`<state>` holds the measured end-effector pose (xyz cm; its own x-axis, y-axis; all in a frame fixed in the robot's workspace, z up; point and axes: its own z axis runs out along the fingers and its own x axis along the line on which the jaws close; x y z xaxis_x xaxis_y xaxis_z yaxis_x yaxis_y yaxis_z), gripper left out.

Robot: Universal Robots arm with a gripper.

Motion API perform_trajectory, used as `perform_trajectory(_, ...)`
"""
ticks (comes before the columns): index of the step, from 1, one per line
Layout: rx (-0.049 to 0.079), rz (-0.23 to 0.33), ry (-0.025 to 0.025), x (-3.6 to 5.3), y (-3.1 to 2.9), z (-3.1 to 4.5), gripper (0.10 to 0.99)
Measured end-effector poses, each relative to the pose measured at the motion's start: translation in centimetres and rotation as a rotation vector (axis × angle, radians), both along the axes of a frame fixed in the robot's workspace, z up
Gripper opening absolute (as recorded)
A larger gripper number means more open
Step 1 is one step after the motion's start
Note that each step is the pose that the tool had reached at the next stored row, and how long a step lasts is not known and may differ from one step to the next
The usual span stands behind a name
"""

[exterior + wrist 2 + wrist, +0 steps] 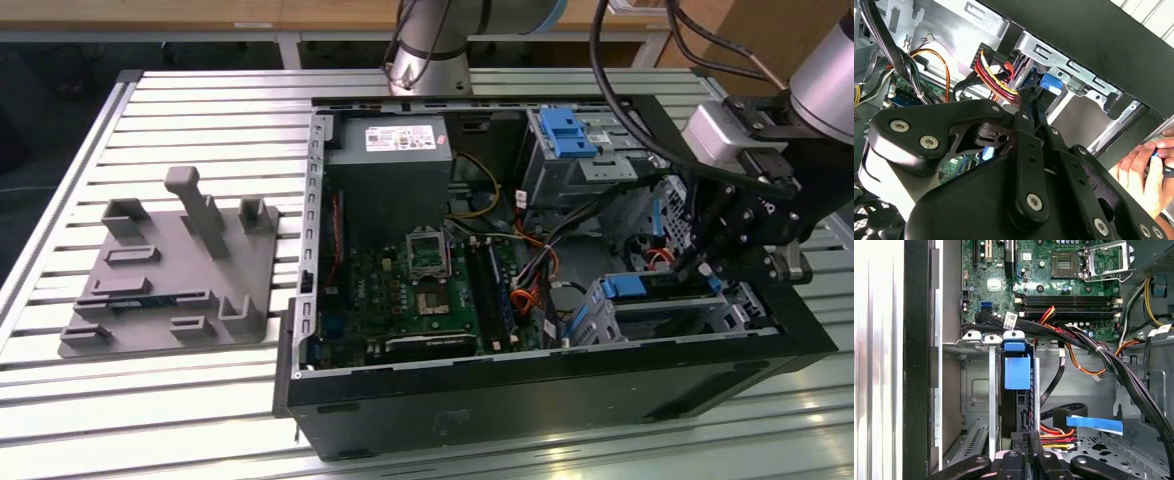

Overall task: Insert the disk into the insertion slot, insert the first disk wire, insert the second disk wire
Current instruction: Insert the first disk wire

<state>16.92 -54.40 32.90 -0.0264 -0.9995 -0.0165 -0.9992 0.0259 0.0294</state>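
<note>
The arm reaches in from the exterior view's right and bends down into the open PC case (pixel 561 390), with the hand (pixel 694 268) tipped right over the insertion slot (pixel 747 312). The disk (pixel 1017 372) already sits in that slot, blue carrier showing. The fingers (pixel 1028 112) look pinched nearly shut on the end of the red-and-yellow wire (pixel 999 75).

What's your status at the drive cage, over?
Gripper low at the perforated silver sheet-metal drive cage, beside red, yellow and black wires. Flat disk in bright blue plastic carrier sits in cage. Person's hand outside the black case wall.
</note>
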Motion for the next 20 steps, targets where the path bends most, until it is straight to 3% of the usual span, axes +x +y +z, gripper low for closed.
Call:
perform_trajectory(4, 0.001, 0.000, 0.0002, -0.01, -0.08, -0.13, 0.165)
perform_trajectory(6, 0.001, 0.000, 0.0002, -0.01, -0.08, 0.09, 0.235)
perform_trajectory(8, 0.001, 0.000, 0.0001, -0.01, -0.08, 0.77, 0.235)
perform_trajectory(9, 0.001, 0.000, 0.0000, 0.00, -0.08, 1.22, 0.302)
perform_trajectory(18, 0.001, 0.000, 0.0001, 0.04, -0.02, 5.31, 0.302)
perform_trajectory(20, 0.001, 0.000, 0.0001, 0.05, -0.02, 5.55, 0.302)
